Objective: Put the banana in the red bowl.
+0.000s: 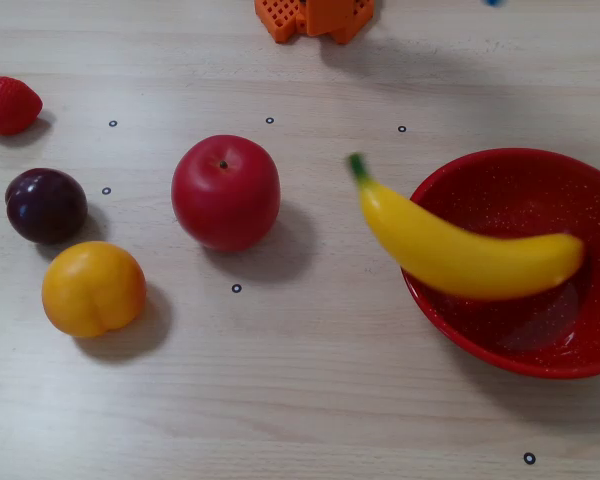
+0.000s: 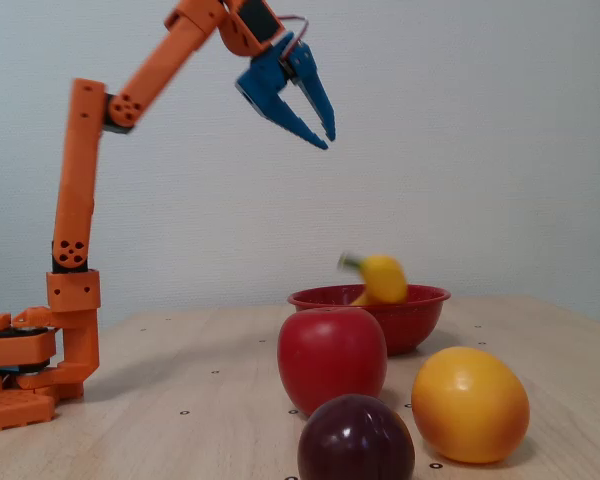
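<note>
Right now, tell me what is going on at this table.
Nothing is being held. The orange arm's blue gripper hangs open, high above the table. The banana lies across the red bowl, its green stem poking out over the rim; it looks blurred, so it may have just been dropped. The apple, plum, orange-yellow fruit and strawberry sit apart, untouched.

Glossy banana (image 1: 460, 255), pale wood-grain table (image 1: 310, 400)
</note>
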Controlling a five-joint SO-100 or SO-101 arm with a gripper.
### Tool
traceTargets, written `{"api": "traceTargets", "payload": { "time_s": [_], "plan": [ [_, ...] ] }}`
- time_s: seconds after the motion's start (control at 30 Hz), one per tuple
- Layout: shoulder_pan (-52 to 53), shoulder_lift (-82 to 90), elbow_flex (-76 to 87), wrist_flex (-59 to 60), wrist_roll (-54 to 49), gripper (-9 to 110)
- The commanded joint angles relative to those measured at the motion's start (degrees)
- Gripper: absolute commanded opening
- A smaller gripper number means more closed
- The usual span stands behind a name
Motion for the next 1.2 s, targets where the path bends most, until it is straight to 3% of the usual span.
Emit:
{"api": "traceTargets", "payload": {
  "time_s": [0.0,0.2,0.37,0.87,1.17],
  "plan": [
    [-4.22,9.76,3.52,-3.08,-1.49,0],
    [-13.89,23.29,25.14,-5.54,-8.88,0],
    [-20.04,38.06,49.83,-13.27,-7.91,0],
    [-21.45,82.88,105.29,-24.87,-7.56,0],
    [-21.18,100.37,130.17,-31.29,-9.49,0]
  ]
}}
